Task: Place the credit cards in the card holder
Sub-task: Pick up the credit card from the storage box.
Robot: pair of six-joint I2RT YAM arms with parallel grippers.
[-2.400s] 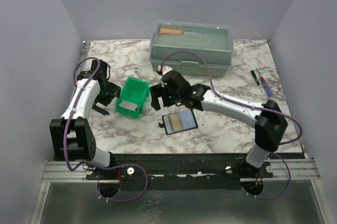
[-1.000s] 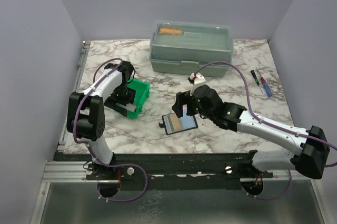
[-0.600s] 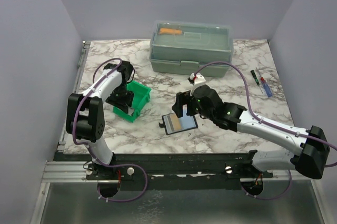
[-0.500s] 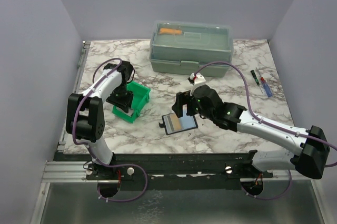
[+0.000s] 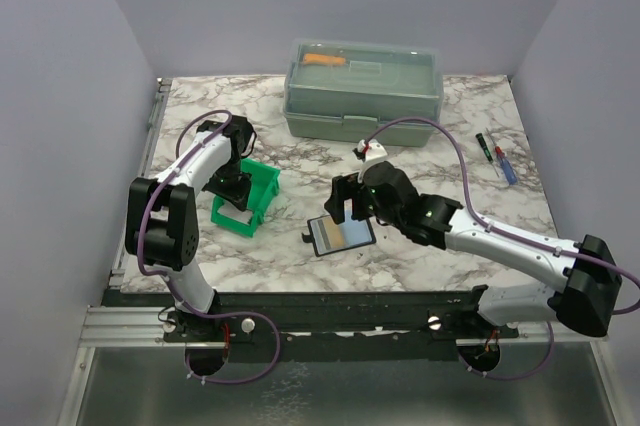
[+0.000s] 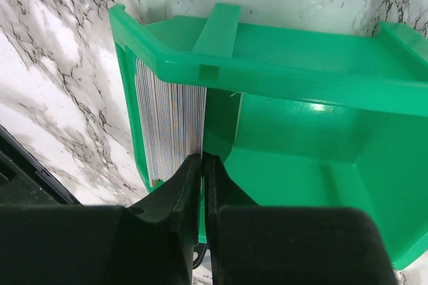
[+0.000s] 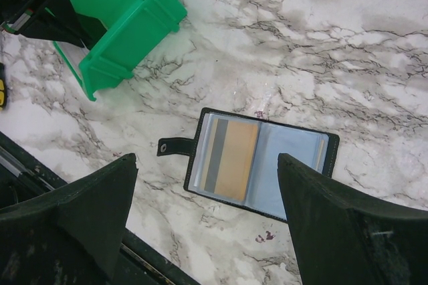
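My left jaws: just closed from wide, pinching cards in bin | my right jaws: open above holder | extraction can start.

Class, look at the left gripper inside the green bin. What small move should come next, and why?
Probably lift the left gripper straight up out of the green bin. Its jaws look pinched on the end one of the cards standing there, and the wallet lies open, ready, below the open right gripper.
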